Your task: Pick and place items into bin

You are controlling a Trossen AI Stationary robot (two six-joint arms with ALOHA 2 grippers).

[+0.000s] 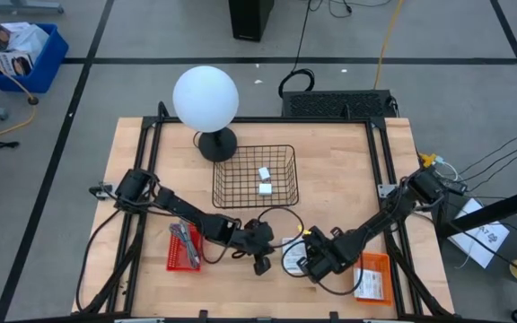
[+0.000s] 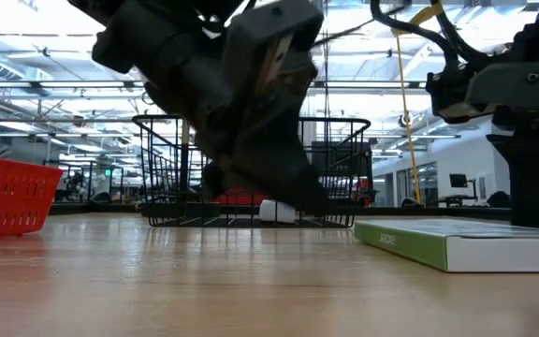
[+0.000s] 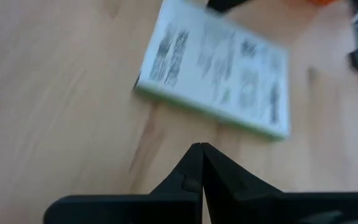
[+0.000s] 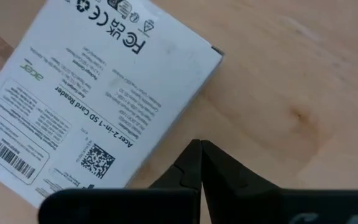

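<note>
White with green edging, the flat printed packet lies on the wooden desk just ahead of my left hand, whose fingers are pressed together with nothing between them. My right hand is clenched the same way, empty, its tips hovering just beside the corner of that same packet, so the packet sits between my two hands at the front of the desk. From above, the left hand is just to the packet's left and the right hand close on its other side. Beyond both hands, toward the back of the desk, stands the black wire bin, with two small white blocks lying inside it. Out past my left hand's far side is a red basket holding a bundled grey cable. An orange tray with a second white packet in it sits on the outer side of my right hand. Behind the bin a big white globe lamp rises from its dark base.
</note>
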